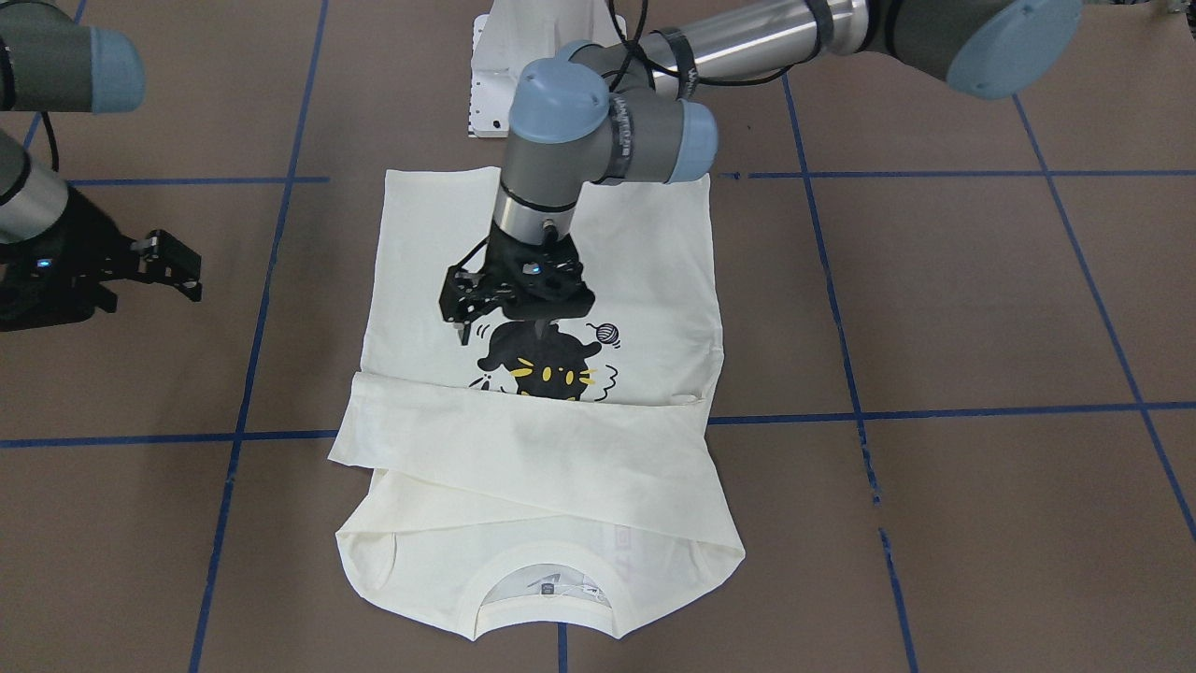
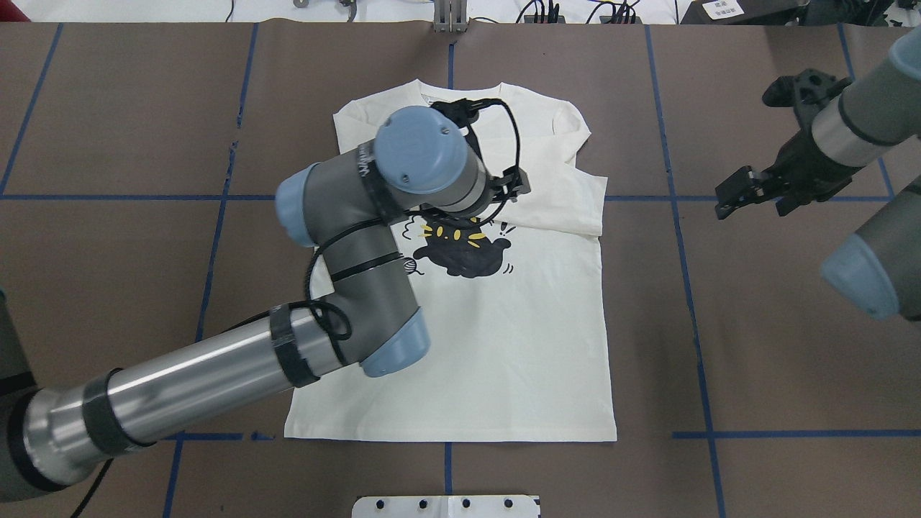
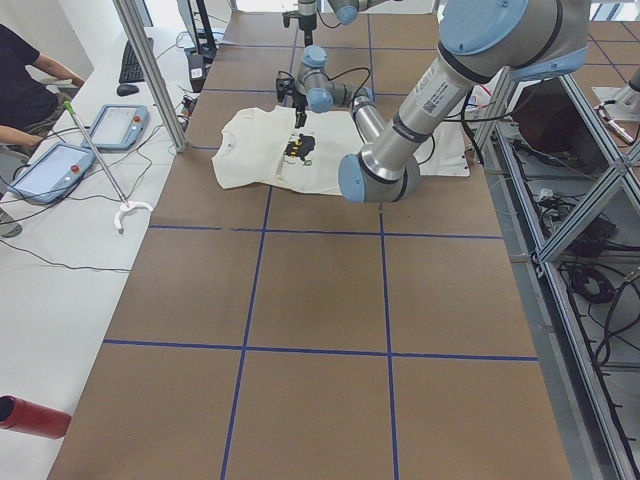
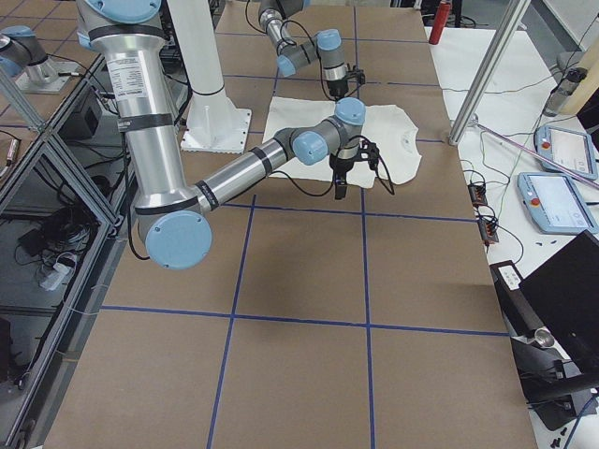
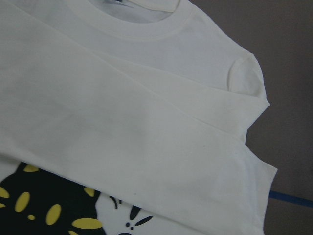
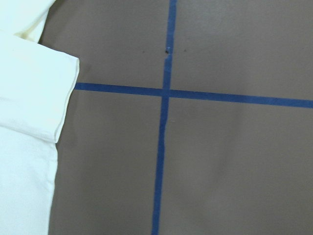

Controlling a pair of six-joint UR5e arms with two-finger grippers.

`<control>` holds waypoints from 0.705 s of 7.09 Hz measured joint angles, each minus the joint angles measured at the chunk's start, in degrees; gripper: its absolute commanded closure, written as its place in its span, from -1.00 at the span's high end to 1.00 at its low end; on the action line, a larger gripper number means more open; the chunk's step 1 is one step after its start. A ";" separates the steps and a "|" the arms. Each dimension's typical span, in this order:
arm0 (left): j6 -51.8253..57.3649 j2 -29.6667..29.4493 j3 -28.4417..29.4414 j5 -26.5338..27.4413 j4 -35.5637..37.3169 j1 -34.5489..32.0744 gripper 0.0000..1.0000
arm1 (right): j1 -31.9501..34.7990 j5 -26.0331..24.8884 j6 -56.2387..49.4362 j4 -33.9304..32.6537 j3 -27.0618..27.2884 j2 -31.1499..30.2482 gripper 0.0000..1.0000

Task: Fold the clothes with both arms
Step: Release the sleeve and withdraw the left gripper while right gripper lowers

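Smooth cream-white long-sleeved T-shirt [image 1: 645,280] flat mid brown blue-taped desk [image 1: 981,308], sleeves folded across; black left hand [image 1: 528,322] above it, black right hand [image 1: 173,266] off-cloth, both open and empty.

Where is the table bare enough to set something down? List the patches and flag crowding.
Bare table lies on the robot's left of the T-shirt, beyond the left arm. More lies past the shirt's right edge, nearer the robot than the right tool. Crowded: the shirt's chest, where the left tool hangs over the cat print.
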 measured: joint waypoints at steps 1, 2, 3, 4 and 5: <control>4.57 9.33 -11.48 -1.49 3.18 -0.91 0.99 | -6.58 -4.68 10.73 6.00 0.66 -0.23 1.00; 8.46 19.06 -22.73 -2.24 5.52 -1.60 0.99 | -14.02 -10.18 20.53 9.76 2.16 -0.42 1.00; 10.49 25.98 -30.04 -2.49 6.55 -1.93 0.99 | -21.36 -15.81 28.32 11.21 3.94 -0.55 1.00; 11.30 30.06 -34.29 -2.57 6.95 -2.07 0.99 | -28.50 -21.58 34.64 11.65 5.34 -0.66 1.00; 11.41 31.52 -36.17 -2.60 7.11 -2.08 0.99 | -33.90 -25.80 38.87 11.61 6.22 -0.97 1.00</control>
